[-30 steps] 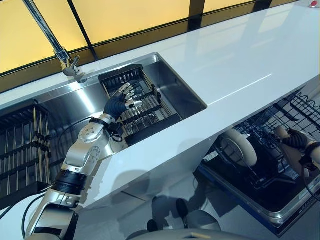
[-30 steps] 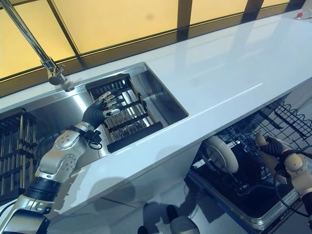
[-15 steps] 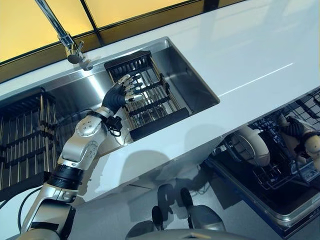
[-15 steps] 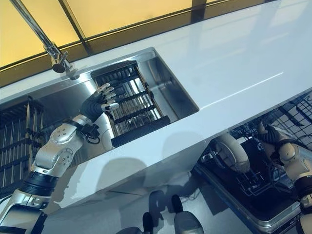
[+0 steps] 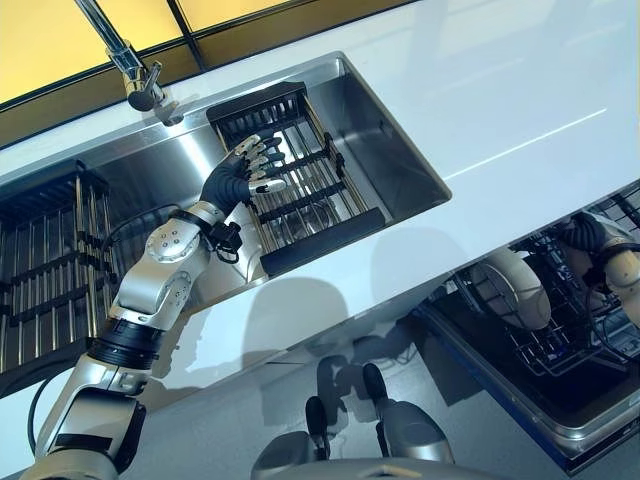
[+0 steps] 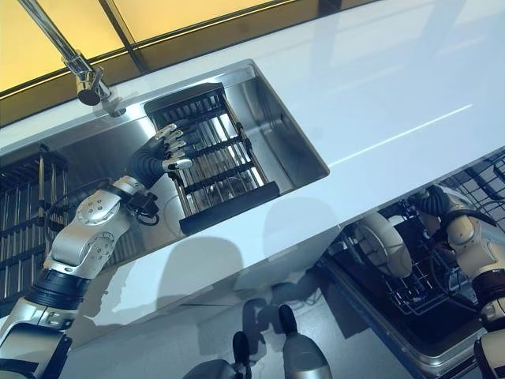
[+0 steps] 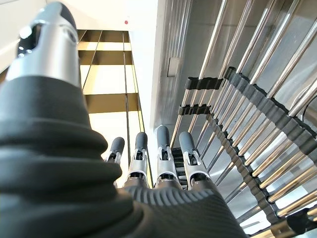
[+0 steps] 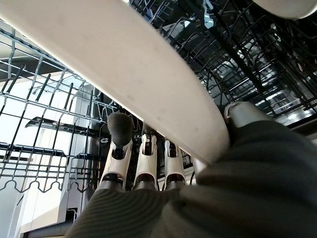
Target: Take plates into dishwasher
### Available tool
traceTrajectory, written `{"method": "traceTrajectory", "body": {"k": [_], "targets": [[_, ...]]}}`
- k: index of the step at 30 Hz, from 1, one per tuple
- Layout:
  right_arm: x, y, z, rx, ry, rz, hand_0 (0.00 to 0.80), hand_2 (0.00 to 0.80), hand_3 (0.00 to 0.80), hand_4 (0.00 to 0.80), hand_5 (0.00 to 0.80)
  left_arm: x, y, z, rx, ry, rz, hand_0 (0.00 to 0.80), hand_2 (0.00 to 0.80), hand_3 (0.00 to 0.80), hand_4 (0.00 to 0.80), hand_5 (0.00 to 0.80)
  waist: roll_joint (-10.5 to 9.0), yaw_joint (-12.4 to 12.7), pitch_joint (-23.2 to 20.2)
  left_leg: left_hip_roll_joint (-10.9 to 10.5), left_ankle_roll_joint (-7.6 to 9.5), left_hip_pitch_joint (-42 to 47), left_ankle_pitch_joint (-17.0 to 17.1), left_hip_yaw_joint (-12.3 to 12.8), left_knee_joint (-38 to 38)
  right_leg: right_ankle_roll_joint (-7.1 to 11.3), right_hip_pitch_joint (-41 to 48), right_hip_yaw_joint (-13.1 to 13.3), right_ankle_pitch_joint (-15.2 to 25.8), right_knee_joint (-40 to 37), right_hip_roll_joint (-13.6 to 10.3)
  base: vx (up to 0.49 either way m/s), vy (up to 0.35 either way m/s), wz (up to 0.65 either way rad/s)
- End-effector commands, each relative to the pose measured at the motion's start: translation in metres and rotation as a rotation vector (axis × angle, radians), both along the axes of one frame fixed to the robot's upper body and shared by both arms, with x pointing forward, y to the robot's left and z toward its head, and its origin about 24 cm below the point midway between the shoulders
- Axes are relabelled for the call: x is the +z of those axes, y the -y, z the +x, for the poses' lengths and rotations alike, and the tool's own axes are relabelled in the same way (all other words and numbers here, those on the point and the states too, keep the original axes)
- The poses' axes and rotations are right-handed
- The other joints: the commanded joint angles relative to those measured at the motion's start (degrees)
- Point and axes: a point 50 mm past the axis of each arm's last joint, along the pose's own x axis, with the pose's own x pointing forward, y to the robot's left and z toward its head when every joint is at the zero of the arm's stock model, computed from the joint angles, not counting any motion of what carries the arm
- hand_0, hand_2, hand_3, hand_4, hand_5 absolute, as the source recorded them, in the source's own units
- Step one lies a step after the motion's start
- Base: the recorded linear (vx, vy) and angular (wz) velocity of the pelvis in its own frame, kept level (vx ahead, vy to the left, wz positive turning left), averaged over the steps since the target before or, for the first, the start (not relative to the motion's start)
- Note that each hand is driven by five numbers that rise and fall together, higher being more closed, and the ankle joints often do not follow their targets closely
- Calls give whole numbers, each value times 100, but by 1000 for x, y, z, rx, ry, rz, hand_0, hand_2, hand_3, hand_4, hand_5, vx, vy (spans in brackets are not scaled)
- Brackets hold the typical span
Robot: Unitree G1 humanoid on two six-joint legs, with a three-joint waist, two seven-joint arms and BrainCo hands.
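Sink (image 5: 395,160) = landmark, set in desk (image 5: 520,90). Tap (image 5: 135,80) behind sink. Rack (image 5: 300,190) in sink, w/ left hand (image 5: 240,175) over rack's left part. 2nd rack (image 5: 50,260) in left part of sink. Dishwasher basket (image 6: 410,268) right of sink, below desk edge; plate (image 6: 379,241) upright in it, right hand (image 6: 442,207) just beside plate.

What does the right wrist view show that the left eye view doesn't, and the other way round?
Only the right wrist view shows the right hand pinching a white plate between thumb and fingers, with dishwasher rack wires close behind. Only the left eye view shows the left hand open over the sink rack, the sink, faucet and countertop. Both show the dishwasher rack and a white plate in it.
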Motion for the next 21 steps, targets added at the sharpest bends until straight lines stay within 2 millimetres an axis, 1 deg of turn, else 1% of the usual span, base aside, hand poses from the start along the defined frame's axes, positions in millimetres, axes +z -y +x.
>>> {"method": "traceTrajectory", "body": {"k": [1, 2, 8, 9, 10, 11, 15, 21], "targets": [[29, 16, 7, -73, 40, -79, 800, 800, 800, 800, 800, 34, 8, 8, -57, 118, 4, 0, 0, 0, 0, 0, -156, 237, -149, -73, 181, -292, -163, -66, 7, 281, -9, -240, -534, 254, -58, -38, -24, 12], [23, 21, 5, -102, 12, -96, 800, 800, 800, 800, 800, 36, 9, 8, -60, 123, 6, 0, 0, 0, 0, 0, -139, 249, -114, -73, 177, -305, -154, -65, 7, 279, -20, -255, -530, 257, -62, -40, -18, 9], [8, 38, -7, -226, -39, -146, 800, 800, 800, 800, 800, 41, 11, 8, -64, 146, 4, 0, 0, 0, 0, 0, -54, 294, -12, -93, 174, -335, -135, -89, 7, 274, -28, -300, -517, 249, -95, -14, -1, 2], [7, 41, -8, -247, -37, -153, 596, 596, 596, 596, 596, 41, 11, 8, -66, 149, 3, 0, 0, 0, 0, 0, -36, 295, 0, -97, 176, -336, -132, -92, 7, 273, -30, -297, -514, 249, -99, 0, 0, 0], [8, 43, -9, -265, -33, -166, 160, 160, 160, 160, 160, 41, 12, 8, -68, 152, 3, 0, 0, 0, 0, 0, -21, 297, 11, -103, 176, -334, -130, -93, 7, 272, -30, -296, -510, 248, -103, 0, 0, 0], [7, 45, -11, -278, -31, -171, 0, 0, 0, 0, 0, 42, 12, 7, -71, 153, 2, 0, 0, 0, 0, 0, -9, 300, 11, -106, 178, -330, -132, -96, 7, 269, -21, -297, -514, 245, -106, 0, 0, 0], [8, 50, -16, -310, -34, -192, 0, 0, 0, 0, 0, 42, 10, 5, -81, 157, -7, 0, 0, 0, 0, 0, 11, 304, -15, -125, 177, -318, -147, -118, 7, 279, 12, -301, -501, 213, -117, 3, 28, 2], [8, 55, -23, -337, -11, -193, 0, 0, 0, 0, 0, 40, 14, 3, -96, 149, -13, 0, 0, 0, 0, 0, -73, 276, -127, -126, 187, -256, -193, -98, 7, 294, 91, -301, -491, 163, -110, 12, 42, 2]]}}
